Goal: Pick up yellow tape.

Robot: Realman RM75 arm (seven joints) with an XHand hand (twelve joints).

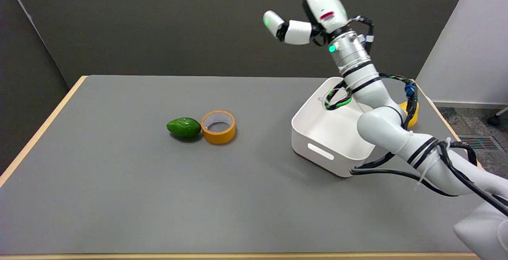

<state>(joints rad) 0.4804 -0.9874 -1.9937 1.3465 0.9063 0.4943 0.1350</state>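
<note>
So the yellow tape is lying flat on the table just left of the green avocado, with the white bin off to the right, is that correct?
Not quite: the head view shows the yellow tape lying flat just right of the green avocado, not left. The white bin is indeed off to the right.

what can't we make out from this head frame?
- Right hand: in the head view the top edge cuts off the tip of it; only one finger shows fully, so open or shut cannot be told.
- Yellow object behind the white bin: the right arm covers most of it; identity unclear.
- Bin interior: partly hidden by the arm.
- Where the yellow tape meets the avocado: touching or just apart, cannot tell.
</note>
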